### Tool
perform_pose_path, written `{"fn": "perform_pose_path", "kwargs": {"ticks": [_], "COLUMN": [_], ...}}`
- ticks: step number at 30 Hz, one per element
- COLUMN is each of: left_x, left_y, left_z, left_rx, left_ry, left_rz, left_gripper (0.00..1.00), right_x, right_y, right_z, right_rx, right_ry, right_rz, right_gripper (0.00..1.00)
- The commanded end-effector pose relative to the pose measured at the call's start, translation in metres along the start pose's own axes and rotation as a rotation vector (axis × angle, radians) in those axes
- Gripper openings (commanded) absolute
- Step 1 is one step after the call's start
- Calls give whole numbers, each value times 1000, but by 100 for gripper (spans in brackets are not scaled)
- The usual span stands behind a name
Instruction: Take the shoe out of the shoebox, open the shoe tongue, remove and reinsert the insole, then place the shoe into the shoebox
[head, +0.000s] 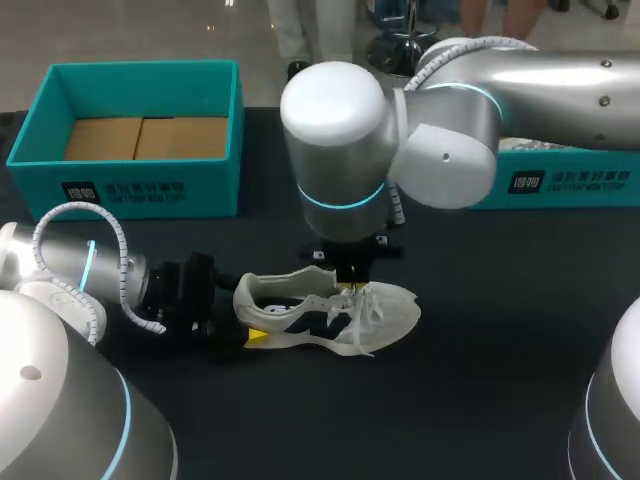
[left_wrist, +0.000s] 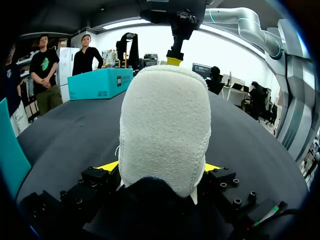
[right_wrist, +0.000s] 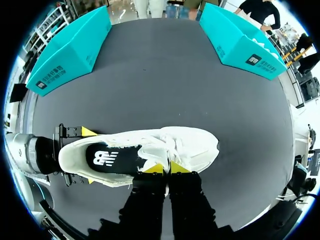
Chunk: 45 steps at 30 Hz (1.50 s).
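The shoe (head: 330, 315) is out of its box and is laid on its sole on the dark table (head: 500, 390), heel toward the left arm and toe toward the right side. Its heel is clamped from both sides by the left gripper (head: 247, 318), whose yellow tips are seen pressed against the heel's two flanks in the left wrist view (left_wrist: 160, 167), so the shoe (left_wrist: 165, 130) is held steady and low to the table. From above, the right gripper (head: 352, 288) is set down at the laces, just ahead of the shoe's opening; in its own view (right_wrist: 166, 168) the fingers are drawn narrow, almost together, at the edge of the tongue, and some of the tongue or a lace is pinched between them, though which of the two cannot be told. The dark insole (right_wrist: 112, 157) is seen lying inside the shoe (right_wrist: 145, 152), so the step in hand is judged to be the opening of the tongue, with removal of the insole not yet begun. For the next move, the tongue would need to be drawn up and toward the toe while the heel is kept braced. The open shoebox (head: 140, 185) is left well apart, at the far left of the table, and a second teal box (head: 570, 182) at the far right.
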<state>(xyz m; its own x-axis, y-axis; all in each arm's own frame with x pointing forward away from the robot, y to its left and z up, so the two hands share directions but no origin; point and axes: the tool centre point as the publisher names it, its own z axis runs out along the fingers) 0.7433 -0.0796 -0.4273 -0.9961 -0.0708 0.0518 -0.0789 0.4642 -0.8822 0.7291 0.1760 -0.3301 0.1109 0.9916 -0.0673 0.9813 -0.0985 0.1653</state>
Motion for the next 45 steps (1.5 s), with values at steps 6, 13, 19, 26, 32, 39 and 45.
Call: {"fn": "perform_pose_path", "kwargs": {"ticks": [6, 13, 19, 26, 32, 39, 45], "left_x": [-1, -1, -1, -1, -1, -1, -1], "left_y": [1, 1, 1, 1, 1, 1, 1], "left_z": [2, 2, 2, 2, 2, 2, 2], "left_rx": [-4, -4, -4, -4, -4, -4, -4], "left_ry": [0, 0, 0, 0, 0, 0, 0], "left_rz": [0, 0, 0, 0, 0, 0, 0], "left_gripper": [0, 0, 0, 0, 0, 0, 0], "right_x": [-18, -33, -40, -42, -41, -39, -29], "right_y": [3, 2, -1, -2, -2, -2, 2], "right_z": [7, 13, 19, 23, 18, 0, -20], "right_rx": [-10, -5, 8, 20, 10, -18, -51], "right_ry": [98, 91, 90, 89, 84, 72, 75], "right_rz": [26, 61, 77, 81, 85, 86, 39], "right_gripper": [0, 0, 2, 30, 43, 100, 100]}}
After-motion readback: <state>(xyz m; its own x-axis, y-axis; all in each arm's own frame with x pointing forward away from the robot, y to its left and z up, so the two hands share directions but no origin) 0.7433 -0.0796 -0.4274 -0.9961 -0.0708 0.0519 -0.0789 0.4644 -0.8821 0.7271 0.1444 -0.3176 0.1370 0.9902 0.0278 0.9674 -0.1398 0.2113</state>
